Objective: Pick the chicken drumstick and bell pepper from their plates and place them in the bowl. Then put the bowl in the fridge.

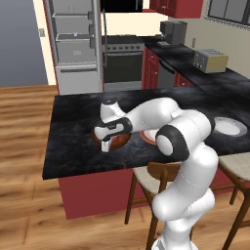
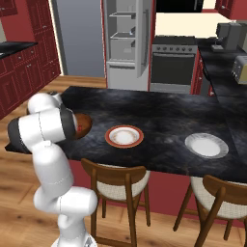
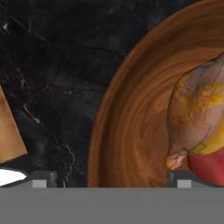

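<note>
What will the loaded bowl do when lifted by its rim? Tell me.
The bowl looks rigid, so it likely won't flex. The chicken drumstick and bell pepper lie loose inside, so tilting could shift them. A rim grip may tip.

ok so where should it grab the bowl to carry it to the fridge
Probably the rim of the bowl, from above, one finger inside the wall and one outside. The bowl is deep and too wide to span, and the drumstick and pepper fill its middle. The open end effector already straddles the near rim.

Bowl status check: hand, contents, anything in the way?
Hand open, low at bowl rim. Drumstick and pepper inside. Fridge open; nothing blocking.
</note>
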